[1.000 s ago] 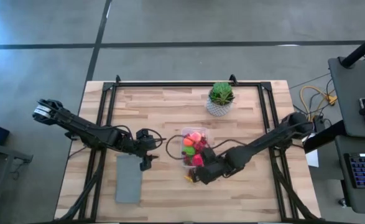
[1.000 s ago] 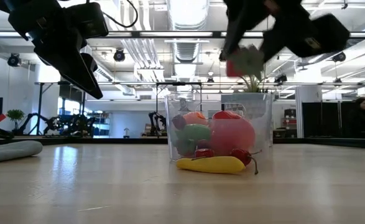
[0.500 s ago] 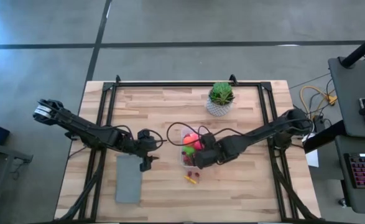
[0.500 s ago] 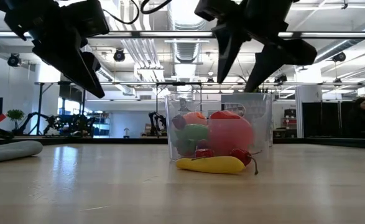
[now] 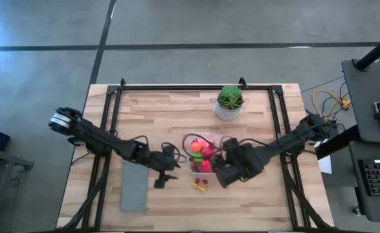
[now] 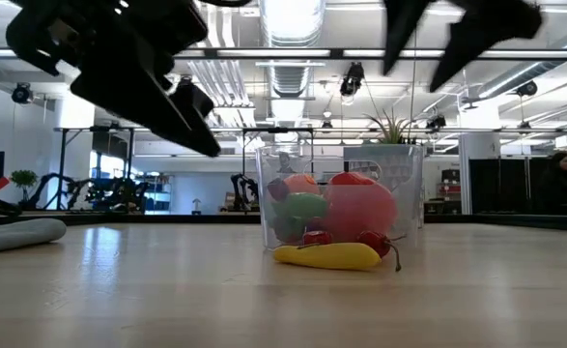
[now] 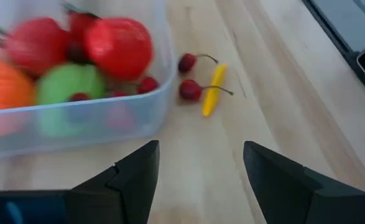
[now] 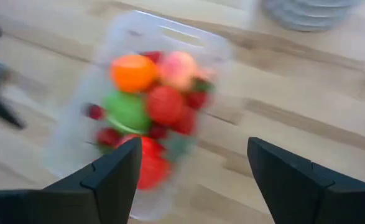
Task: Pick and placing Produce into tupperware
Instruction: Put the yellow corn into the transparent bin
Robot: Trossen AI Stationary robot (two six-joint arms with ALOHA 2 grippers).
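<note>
The clear tupperware (image 5: pixel 201 155) stands mid-table, holding red, pink, orange and green produce (image 8: pixel 146 102). A yellow piece (image 7: pixel 212 91) and two cherries (image 7: pixel 190 90) lie on the wood just off the tub's near end. My left gripper (image 7: pixel 201 149) hovers open at the tub's near-left corner (image 5: pixel 162 179), tipped down toward those loose pieces. My right gripper (image 8: pixel 194 149) hangs open and empty above the tub's right side (image 5: pixel 221 169); in the low view its fingers (image 6: pixel 404 29) are at the top edge.
A flat grey rectangle (image 5: pixel 133 186) lies near the left front of the table. A potted spiky plant (image 5: pixel 230 102) stands beyond the tub. Black frame rails (image 5: pixel 112 116) run along the table's left and right sides.
My right gripper carried a red piece from the near side over the tub, opened and let it go there, then rose and drew back toward the table's right. My left gripper has moved right and toward the near edge, dipping and tipping down toward the loose pieces.
</note>
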